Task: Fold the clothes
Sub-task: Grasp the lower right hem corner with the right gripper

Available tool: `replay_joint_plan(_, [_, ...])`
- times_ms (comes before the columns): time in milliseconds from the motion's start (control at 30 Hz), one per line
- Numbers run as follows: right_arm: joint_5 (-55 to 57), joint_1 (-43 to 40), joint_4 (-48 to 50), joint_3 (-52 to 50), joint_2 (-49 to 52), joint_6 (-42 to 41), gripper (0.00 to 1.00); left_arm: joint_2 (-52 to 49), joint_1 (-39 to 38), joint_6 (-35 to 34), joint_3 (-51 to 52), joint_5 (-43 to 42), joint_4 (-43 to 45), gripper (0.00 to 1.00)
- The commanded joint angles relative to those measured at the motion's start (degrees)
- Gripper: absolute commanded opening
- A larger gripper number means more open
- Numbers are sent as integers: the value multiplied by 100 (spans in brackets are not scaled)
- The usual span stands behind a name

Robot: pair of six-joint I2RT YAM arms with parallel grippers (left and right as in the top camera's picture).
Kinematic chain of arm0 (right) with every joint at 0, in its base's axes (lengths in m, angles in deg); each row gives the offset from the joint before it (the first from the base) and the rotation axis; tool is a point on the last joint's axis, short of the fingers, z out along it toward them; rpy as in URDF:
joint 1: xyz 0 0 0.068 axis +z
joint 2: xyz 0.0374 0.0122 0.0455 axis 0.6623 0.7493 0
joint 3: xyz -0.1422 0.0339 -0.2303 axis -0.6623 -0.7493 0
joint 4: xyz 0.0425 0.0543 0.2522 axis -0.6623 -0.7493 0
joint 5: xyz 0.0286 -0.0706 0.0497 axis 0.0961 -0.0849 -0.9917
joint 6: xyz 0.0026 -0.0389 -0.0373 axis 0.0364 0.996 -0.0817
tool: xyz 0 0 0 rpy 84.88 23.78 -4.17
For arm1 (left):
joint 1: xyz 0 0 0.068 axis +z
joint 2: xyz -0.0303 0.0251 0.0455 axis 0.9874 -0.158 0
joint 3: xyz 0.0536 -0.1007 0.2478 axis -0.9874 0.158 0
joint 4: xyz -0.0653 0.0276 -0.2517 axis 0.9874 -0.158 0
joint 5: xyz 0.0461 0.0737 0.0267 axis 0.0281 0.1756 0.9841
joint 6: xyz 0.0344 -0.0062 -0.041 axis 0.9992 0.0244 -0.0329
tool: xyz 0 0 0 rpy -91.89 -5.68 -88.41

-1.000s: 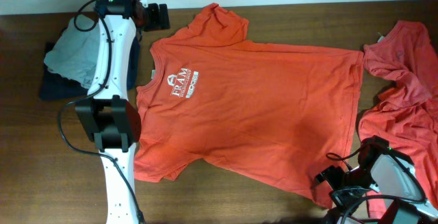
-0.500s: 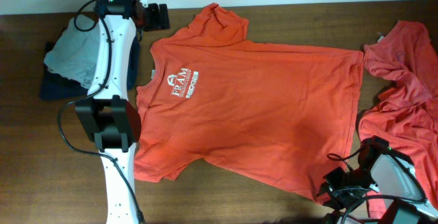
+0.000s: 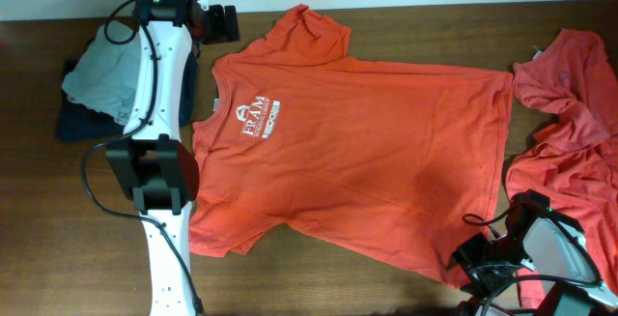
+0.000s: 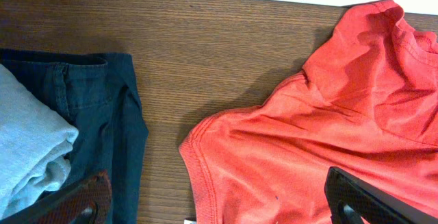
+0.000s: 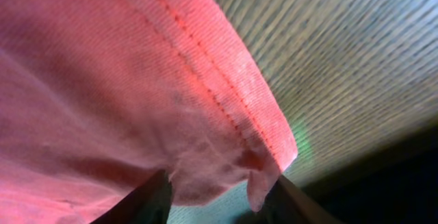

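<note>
Grained wooden table (image 3: 48, 210) under stitched-hem orange T-shirt (image 3: 367, 161)

The right shirt (image 3: 570, 113) runs off the edge; the spread shirt's hem (image 5: 205, 80) blurs up close, hiding whether the right gripper (image 5: 215, 200) grips it; the logo's small print (image 3: 259, 130) is unreadable.

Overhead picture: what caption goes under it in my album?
Orange T-shirt spread out on a wooden table, right pincer at its bottom hem corner.
</note>
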Motion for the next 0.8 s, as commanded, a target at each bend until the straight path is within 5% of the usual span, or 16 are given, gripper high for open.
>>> replay_joint_plan(0, [118, 26, 4, -31, 22, -31, 39, 57, 20, 11, -15, -22, -2, 99])
replay_joint_plan(167, [111, 26, 92, -31, 22, -33, 8, 57, 20, 11, -15, -22, -2, 99])
replay_joint_plan(767, [-20, 389, -236, 960, 20, 452, 4, 57, 20, 11, -15, -22, -2, 99])
